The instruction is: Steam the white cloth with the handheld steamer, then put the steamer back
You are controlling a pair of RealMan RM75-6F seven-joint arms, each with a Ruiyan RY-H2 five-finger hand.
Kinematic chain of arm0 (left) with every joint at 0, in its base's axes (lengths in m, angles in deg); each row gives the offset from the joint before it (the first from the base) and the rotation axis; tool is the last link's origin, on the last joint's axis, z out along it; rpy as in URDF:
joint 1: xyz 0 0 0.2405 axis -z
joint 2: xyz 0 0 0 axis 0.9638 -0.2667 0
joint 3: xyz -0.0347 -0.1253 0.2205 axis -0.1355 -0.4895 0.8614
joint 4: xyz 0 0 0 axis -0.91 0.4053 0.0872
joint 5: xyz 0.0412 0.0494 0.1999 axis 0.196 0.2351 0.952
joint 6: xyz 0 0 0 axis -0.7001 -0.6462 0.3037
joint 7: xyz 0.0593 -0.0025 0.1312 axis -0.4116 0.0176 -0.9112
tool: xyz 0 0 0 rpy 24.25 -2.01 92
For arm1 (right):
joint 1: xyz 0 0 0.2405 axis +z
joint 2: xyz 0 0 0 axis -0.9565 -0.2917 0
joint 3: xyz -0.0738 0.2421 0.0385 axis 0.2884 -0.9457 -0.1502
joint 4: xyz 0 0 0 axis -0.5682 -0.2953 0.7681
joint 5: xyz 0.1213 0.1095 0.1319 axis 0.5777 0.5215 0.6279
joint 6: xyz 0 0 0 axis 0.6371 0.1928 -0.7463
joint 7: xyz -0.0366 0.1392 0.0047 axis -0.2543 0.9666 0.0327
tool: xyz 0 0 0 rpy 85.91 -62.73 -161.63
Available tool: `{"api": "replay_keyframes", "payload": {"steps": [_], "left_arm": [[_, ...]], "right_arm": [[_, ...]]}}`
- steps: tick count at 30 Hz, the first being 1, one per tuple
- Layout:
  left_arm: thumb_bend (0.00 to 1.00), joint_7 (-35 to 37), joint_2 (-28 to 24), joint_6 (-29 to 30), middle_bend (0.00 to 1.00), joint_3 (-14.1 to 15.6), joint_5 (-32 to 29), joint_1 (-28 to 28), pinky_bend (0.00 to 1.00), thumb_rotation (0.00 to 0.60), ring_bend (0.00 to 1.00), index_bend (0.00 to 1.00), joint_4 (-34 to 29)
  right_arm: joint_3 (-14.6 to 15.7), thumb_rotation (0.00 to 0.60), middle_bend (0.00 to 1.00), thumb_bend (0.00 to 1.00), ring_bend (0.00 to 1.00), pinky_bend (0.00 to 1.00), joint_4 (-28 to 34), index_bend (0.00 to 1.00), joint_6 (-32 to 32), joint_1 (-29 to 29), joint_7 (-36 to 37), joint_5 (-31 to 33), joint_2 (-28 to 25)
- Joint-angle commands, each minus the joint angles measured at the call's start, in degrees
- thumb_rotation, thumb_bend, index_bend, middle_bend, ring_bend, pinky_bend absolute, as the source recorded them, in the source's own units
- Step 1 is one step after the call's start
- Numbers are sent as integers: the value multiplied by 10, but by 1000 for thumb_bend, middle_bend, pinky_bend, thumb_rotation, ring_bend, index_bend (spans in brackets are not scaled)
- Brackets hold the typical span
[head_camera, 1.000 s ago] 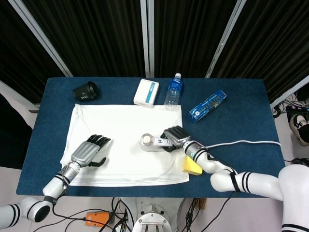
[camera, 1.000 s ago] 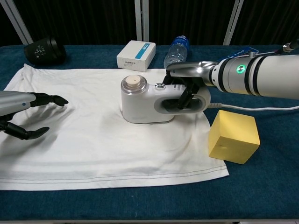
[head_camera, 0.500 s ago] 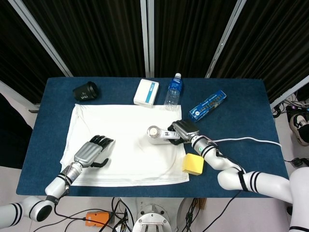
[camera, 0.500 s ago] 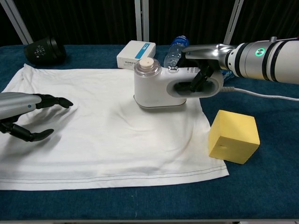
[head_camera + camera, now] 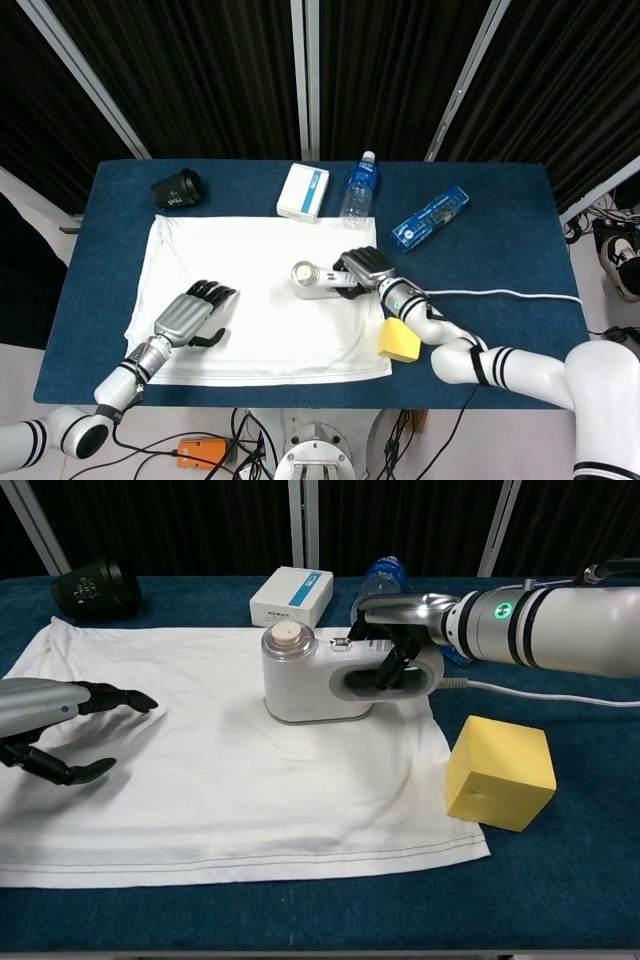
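Your left hand hovers open over the near-left cloth, soft and easily rucked. Further back, your right hand grips the steamer by its handle loop; it looks rigid and weighty.

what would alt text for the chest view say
The robot's right hand grips the handle of a white handheld steamer standing on a white cloth on a blue table. The left hand hovers open over the cloth's left side.
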Motion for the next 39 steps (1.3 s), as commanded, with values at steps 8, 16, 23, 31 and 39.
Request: {"api": "replay_keyframes", "payload": {"steps": [8,16,23,31,39], "left_arm": [[382,-2,-2,2,78,1,-2,-1,0,373,0,59,-2],[383,-4,-5,11,78,-3,0,-2,0,375,0,59,-8],[384,7,-30,45,78,-8,6,-16,0,375,0,58,-26],[384,17,-78,101,78,-7,7,-51,0,372,0,59,-63],[384,28,-105,133,78,-9,-11,-81,0,375,0,58,-85]], "right_arm": [[32,600,872,581,895,553,95,970,-7,-23,10,-48,-56],[23,600,872,580,895,553,132,970,63,-64,44,-86,-96],[43,600,872,580,895,552,172,970,141,-139,98,-138,-194],[102,600,872,580,845,550,135,931,172,-218,187,-185,-256],[122,600,863,579,720,490,31,842,146,-226,278,-230,-207]]}}
